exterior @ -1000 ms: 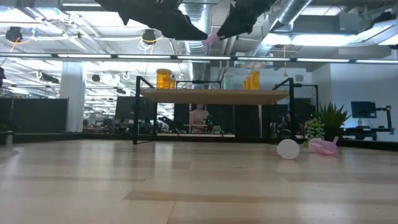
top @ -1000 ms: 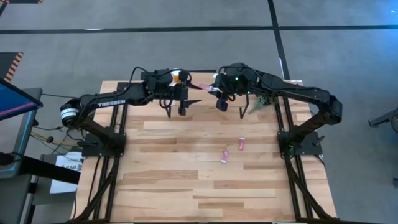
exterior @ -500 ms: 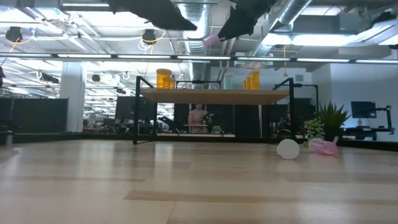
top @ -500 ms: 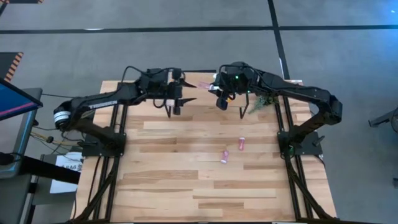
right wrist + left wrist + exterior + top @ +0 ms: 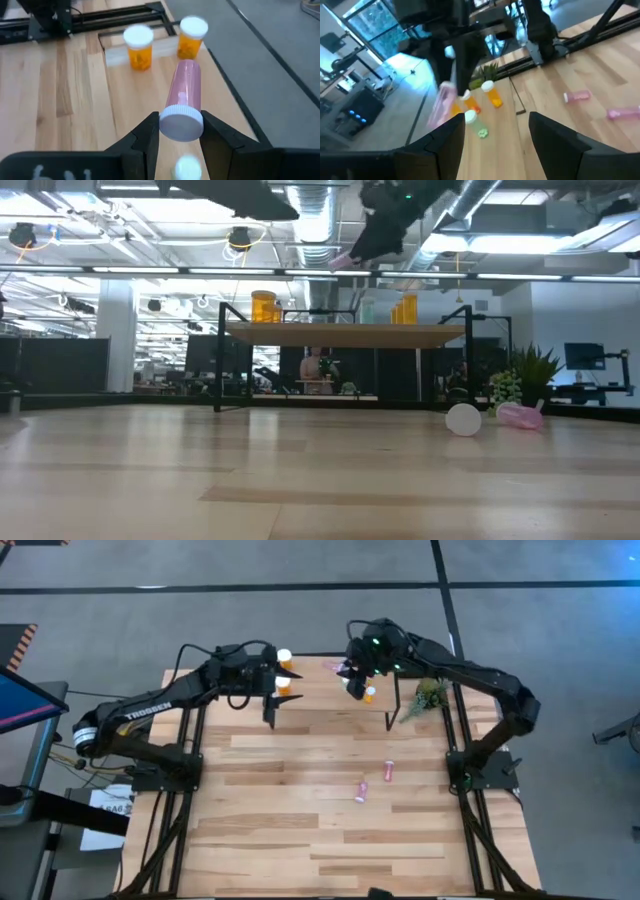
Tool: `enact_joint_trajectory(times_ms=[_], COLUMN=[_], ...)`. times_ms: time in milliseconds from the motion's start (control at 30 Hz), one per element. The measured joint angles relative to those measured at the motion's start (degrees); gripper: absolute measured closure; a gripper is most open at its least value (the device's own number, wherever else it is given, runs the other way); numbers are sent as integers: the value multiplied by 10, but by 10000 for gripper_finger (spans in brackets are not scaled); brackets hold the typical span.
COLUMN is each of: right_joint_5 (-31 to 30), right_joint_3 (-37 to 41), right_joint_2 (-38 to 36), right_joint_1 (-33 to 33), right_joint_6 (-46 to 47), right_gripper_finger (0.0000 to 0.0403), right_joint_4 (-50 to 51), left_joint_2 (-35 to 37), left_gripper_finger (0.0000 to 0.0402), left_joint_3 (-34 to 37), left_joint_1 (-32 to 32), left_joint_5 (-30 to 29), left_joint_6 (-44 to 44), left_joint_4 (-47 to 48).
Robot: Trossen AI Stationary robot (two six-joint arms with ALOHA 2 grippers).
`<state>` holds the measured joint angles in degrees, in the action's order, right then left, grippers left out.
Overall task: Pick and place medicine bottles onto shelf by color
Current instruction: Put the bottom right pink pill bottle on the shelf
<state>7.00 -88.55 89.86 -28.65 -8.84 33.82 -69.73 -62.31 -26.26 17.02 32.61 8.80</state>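
Right end effector (image 5: 179,142) gripping one pink bottle (image 5: 185,102)

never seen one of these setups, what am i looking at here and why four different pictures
Two dark robot arms work at a wooden table, sorting pill bottles onto a small raised shelf by colour.

One camera looks straight down from above, one sits at table-top height, and one rides on each arm's wrist.

The right gripper holds a pink bottle by its capped end between its fingers, up above the shelf, where several orange bottles and a green one already stand. The left gripper is open and empty, also high up near the shelf. Two more pink bottles lie on the table, and a small green plant stands at the right.
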Motion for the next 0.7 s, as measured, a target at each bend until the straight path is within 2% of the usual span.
enact_joint_trajectory(times_ms=[133,367,533,700], right_joint_5=[5,7,7,7], right_joint_3=[-113,-308,-395,-444], right_joint_2=[75,203,266,304], right_joint_1=[-1,-8,-13,-15], right_joint_6=[-19,-46,-52,-61], right_gripper_finger=[262,262,262,262], right_joint_4=[82,251,330,387], left_joint_2=[10,20,24,27], left_gripper_finger=[192,192,192,192], left_joint_3=[12,34,43,58], left_joint_1=[-17,-27,-40,-80], left_joint_5=[37,53,72,106], left_joint_6=[-12,-59,-47,-80], left_joint_4=[-44,-69,-73,-95])
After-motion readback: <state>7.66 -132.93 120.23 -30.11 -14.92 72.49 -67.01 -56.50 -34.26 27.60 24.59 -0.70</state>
